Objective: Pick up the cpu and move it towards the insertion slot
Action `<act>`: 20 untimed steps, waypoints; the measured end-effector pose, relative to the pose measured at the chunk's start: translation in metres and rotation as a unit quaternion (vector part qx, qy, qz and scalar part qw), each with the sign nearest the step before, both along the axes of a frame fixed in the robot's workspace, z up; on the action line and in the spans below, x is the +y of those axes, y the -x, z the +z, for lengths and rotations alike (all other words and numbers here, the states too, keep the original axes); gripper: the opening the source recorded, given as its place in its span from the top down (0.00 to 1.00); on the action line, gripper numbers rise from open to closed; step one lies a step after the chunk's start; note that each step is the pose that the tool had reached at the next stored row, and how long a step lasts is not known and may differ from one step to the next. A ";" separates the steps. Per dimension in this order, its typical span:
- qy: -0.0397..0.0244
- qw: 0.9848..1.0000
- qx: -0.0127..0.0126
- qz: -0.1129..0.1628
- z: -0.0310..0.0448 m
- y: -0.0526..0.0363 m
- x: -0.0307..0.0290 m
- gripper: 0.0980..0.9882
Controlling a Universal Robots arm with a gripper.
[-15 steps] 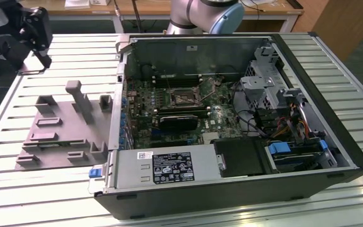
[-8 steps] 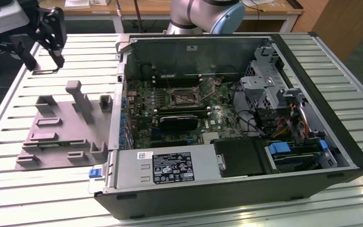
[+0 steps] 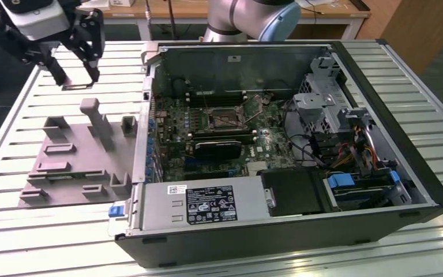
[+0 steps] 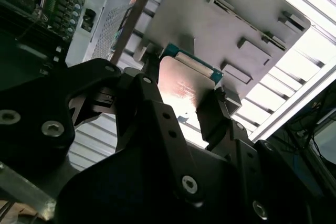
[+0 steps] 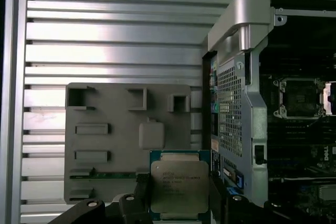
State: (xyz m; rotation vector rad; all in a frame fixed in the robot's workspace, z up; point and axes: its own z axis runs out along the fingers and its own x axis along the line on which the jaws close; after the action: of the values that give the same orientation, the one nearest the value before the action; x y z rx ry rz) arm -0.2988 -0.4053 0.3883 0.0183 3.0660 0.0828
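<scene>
So the cpu (image 5: 179, 184) sits pinched between the gripper (image 3: 74, 78) fingers (image 5: 218, 195), lifted above the grey tray (image 5: 121, 129). First wrist view shows its silvery top; exterior view shows the insertion slot (image 3: 223, 116) well apart, inside the case (image 3: 360, 173).

- We see the cpu (image 5: 178, 183) between the gripper (image 5: 178, 203) fingers: brushed silvery metal lid, semi-gloss.
- Gripper links: matt black.
- Tray (image 5: 121, 129) beneath: matt grey plastic.
- Table (image 5: 115, 30): ribbed bare aluminium, shiny.
</scene>
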 end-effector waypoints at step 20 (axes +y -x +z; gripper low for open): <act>0.000 1.000 0.002 0.000 0.0000 -0.0707 0.0000 0.51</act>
State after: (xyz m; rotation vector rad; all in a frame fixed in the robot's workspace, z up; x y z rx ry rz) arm -0.2281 -0.4053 0.3883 0.0185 3.0696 0.0827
